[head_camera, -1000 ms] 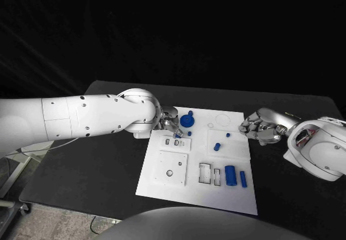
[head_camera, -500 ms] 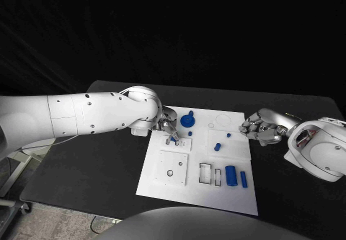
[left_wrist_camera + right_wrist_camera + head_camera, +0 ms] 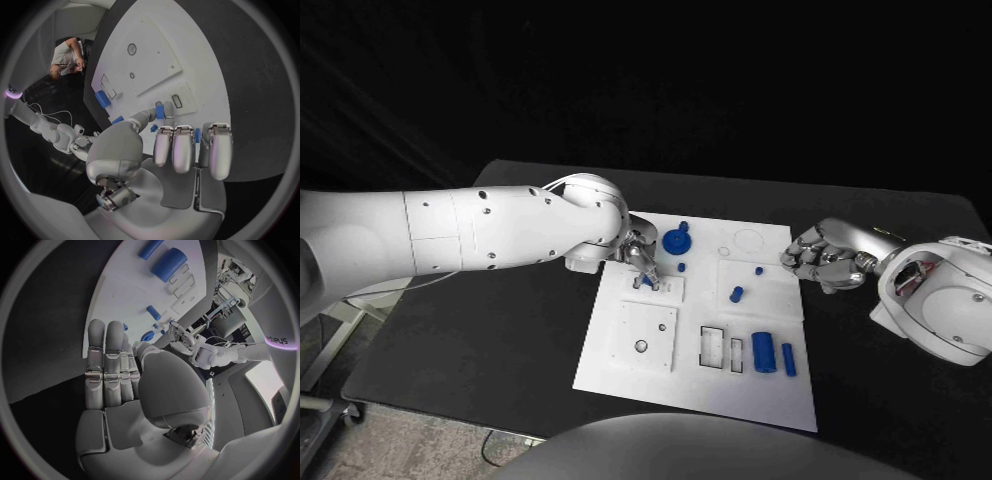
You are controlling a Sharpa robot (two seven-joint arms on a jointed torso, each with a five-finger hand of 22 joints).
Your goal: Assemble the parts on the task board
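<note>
Head view, worktop: black worktop (image 3: 473,330) carrying the white task board (image 3: 697,385) at its middle.
Head view, left hand: left hand (image 3: 640,256) over the board's far left corner, pinching a small blue part (image 3: 651,282) with its tip down at the two small slots (image 3: 646,284).
Head view, right hand: right hand (image 3: 825,257) just off the board's right edge, fingers curled in on nothing, above the worktop.
Head view, parts: round blue knob (image 3: 676,240) on the far part of the board; short blue peg (image 3: 736,294) near the middle; tiny blue stud (image 3: 759,270) beyond it; large blue cylinder (image 3: 763,351) and thin blue bar (image 3: 788,359) side by side at the near right, next to two rectangular cut-outs (image 3: 720,348).
Head view, square plate: raised square plate (image 3: 646,335) on the board's left with a small round hole.
Head view, writing: none legible.

Left wrist view, left hand: left hand (image 3: 165,150) clenched on the small blue part (image 3: 159,110), thumb and one finger on it, right over the slots (image 3: 176,101).
Left wrist view, board: task board (image 3: 187,45) with the large blue cylinder (image 3: 102,98) near its far rim.
Left wrist view, writing: too small to read.

Right wrist view, right hand: right hand (image 3: 115,367) closed, fingers lying together, nothing held.
Right wrist view, parts: large blue cylinder (image 3: 169,264) and thin blue bar (image 3: 150,248) on the board (image 3: 122,295); short blue peg (image 3: 153,312) closer to the hand.
Right wrist view, writing: a short word at the circle's rim, not readable with certainty.
</note>
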